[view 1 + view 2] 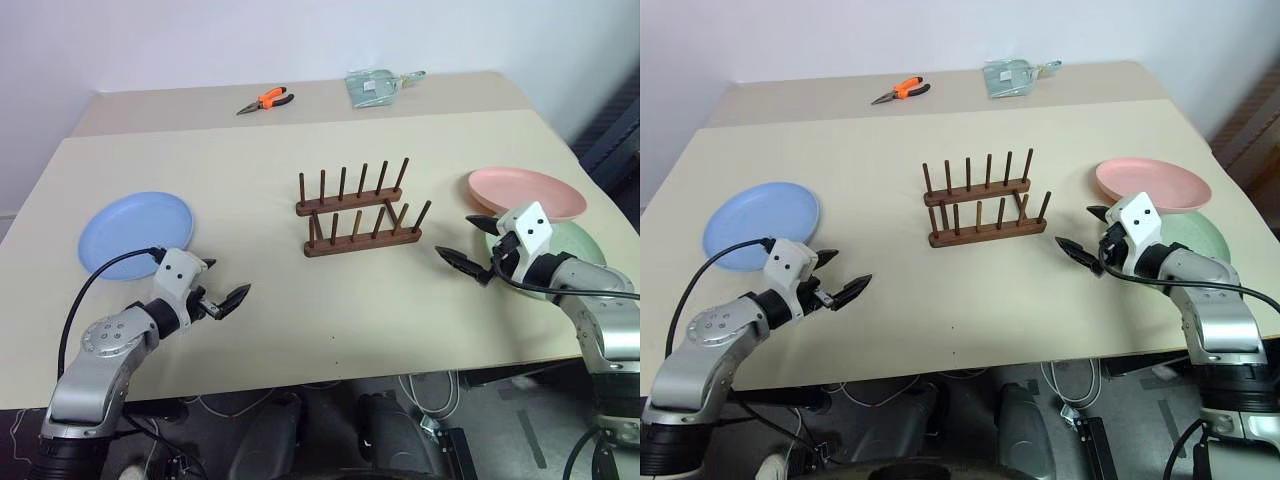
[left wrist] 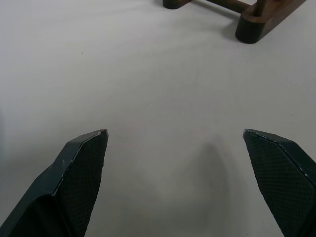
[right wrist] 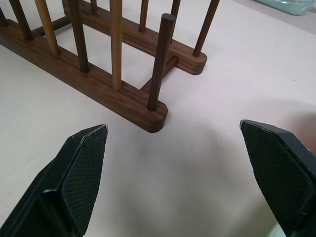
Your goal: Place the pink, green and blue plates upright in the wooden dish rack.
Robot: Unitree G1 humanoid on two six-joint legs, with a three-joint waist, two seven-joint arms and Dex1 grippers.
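Note:
The wooden dish rack (image 1: 360, 215) stands empty at the table's middle. A light blue plate (image 1: 135, 230) lies flat at the left. At the right, the pink plate (image 1: 527, 192) lies flat, overlapping the far edge of the green plate (image 1: 578, 245). My left gripper (image 1: 228, 282) is open, hovering over bare table just right of the blue plate; the rack's end (image 2: 256, 24) shows ahead of its fingers. Open as well, my right gripper (image 1: 455, 236) points at the rack's right end (image 3: 123, 98), in front of the green plate. Nothing is between either pair of fingers.
Orange-handled pliers (image 1: 267, 100) and a clear plastic packet (image 1: 375, 85) lie on the far table section. The table's front edge (image 1: 330, 375) runs just below both grippers. Bare tabletop lies between the rack and each gripper.

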